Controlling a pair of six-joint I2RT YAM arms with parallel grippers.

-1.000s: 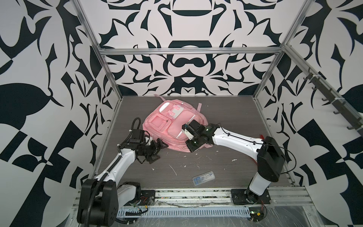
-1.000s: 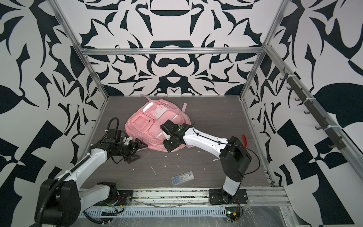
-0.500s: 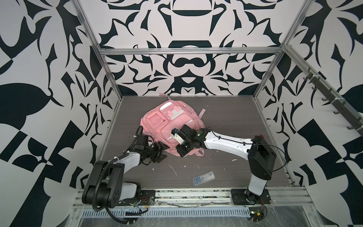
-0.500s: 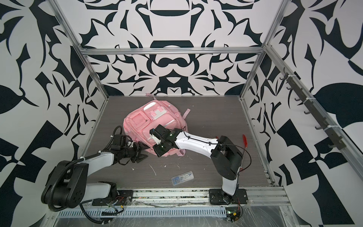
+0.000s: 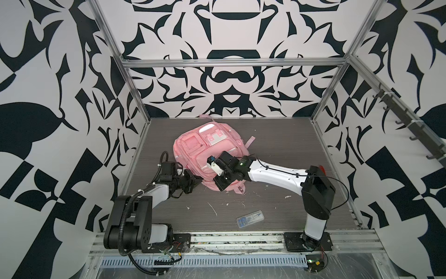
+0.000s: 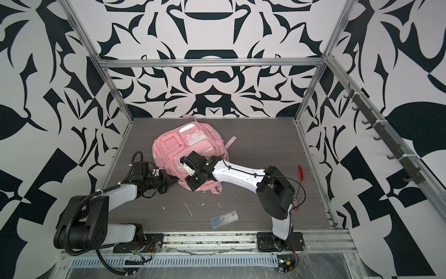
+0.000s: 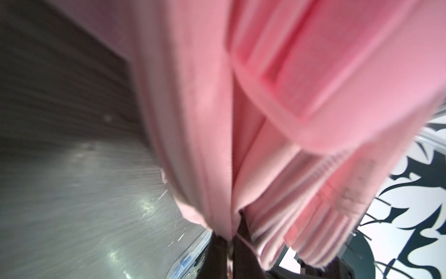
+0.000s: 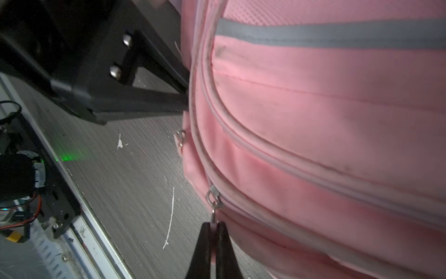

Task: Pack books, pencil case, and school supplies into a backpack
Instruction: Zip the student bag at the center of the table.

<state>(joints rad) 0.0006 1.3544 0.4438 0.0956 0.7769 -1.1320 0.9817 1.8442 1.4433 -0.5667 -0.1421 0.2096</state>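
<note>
Ok so here's what you've got: the backpack (image 5: 207,149) is lying flat on the grey table (image 5: 277,145), front pockets facing up, sitting toward the back and a bit left of the middle in both top views. Your left gripper (image 5: 196,180) is at the bag's near-left edge, and the left wrist camera shows its dark fingers (image 7: 217,256) pressed together with a fold of pink fabric caught between them, so it's pinching the bag itself. That shot is pretty blurry, so I can't tell exactly which seam or panel it has. Your right gripper (image 8: 213,227) comes in low over the bag's near end, and the right wrist camera shows its two fingers closed tight on the zipper pull (image 8: 213,213) hanging off the metal slider on one of the curved zippers, which looks zipped closed where it's visible. The little clear box (image 5: 249,215) with the blue stuff inside lies flat on the table near the front edge, well apart from the bag and from both arms. A few white scraps (image 5: 213,209) are scattered on the table between the box and the bag.
</note>
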